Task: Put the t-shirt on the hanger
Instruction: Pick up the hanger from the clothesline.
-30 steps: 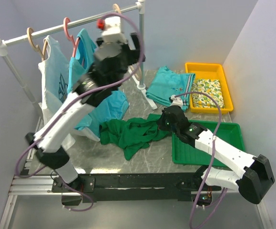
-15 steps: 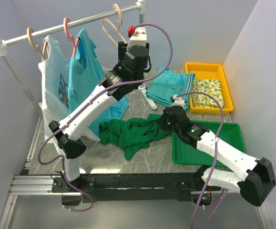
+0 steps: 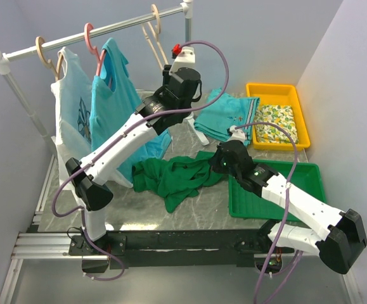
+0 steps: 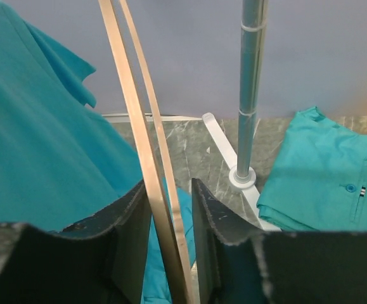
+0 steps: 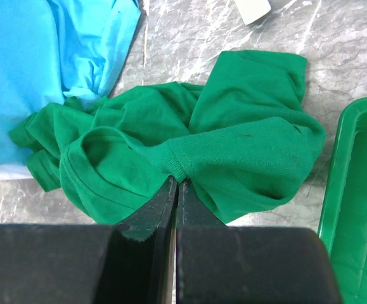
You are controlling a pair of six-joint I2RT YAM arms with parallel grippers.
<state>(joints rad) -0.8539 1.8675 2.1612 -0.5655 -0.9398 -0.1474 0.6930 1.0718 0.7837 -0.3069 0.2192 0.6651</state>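
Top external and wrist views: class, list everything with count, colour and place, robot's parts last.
t-shirt: 1, dark green, crumpled mid-table
hanger: 1, beige, rail's right end
pink hanger: 1, pink, on rail
turquoise shirt: 1, turquoise, hanging on pink hanger
second beige hanger: 1, beige, rail's left end
white shirt: 1, white, hanging from it
rail: 1, silver, across the back
folded shirt: 1, teal, table, back centre
yellow tray: 1, yellow, back right
lemon-print cloth: 1, yellow-white, in yellow tray
green tray: 1, green, front right
table: 1, grey marble
left gripper: 1, black, open either side of the hanger
right gripper: 1, black, shut on the t-shirt
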